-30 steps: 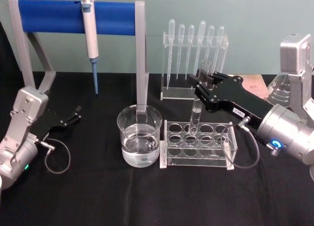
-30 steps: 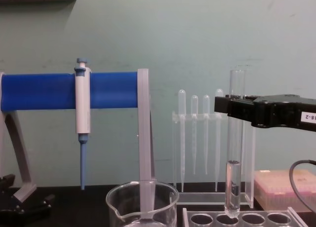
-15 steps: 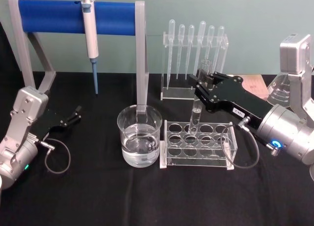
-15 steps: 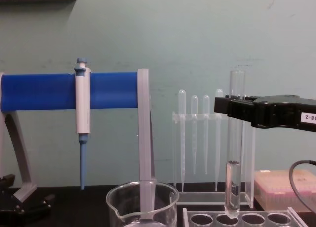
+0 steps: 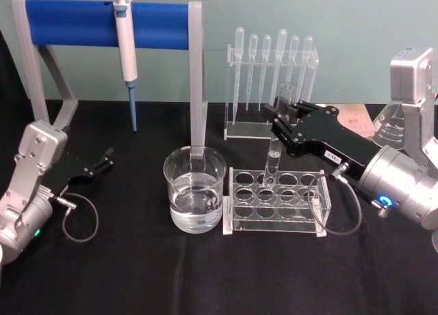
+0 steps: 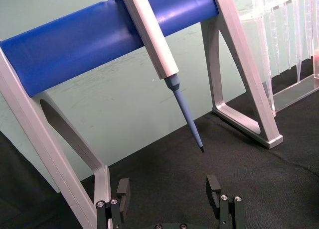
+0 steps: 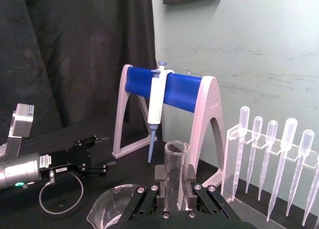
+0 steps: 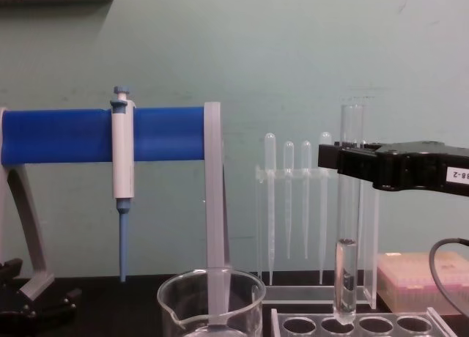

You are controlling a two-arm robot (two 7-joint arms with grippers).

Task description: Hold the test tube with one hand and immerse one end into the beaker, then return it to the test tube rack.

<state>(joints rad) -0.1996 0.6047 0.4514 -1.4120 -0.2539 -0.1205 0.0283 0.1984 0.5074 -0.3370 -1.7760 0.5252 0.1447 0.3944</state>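
The test tube (image 5: 277,140) stands nearly upright, with clear liquid in its lower part. My right gripper (image 5: 278,120) is shut on its upper half, just below the rim. In the chest view the test tube (image 8: 348,227) has its rounded end at a back hole of the clear rack (image 8: 366,324), and the right gripper (image 8: 341,161) reaches in from the right. The right wrist view shows the test tube (image 7: 176,171) between the fingers (image 7: 158,175). The beaker (image 5: 194,190), part full of water, stands left of the rack; beaker (image 8: 211,302). My left gripper (image 5: 104,157) rests open at the far left; left gripper (image 6: 168,190).
A white-and-blue pipettor (image 5: 126,51) hangs on the blue-barred stand (image 5: 75,22) behind the beaker. A holder of plastic pipettes (image 5: 270,68) stands behind the clear rack (image 5: 277,200). A glass flask (image 5: 389,127) and a pink box (image 8: 421,278) sit at the right.
The right gripper with the test tube has not moved. Nothing else has moved.
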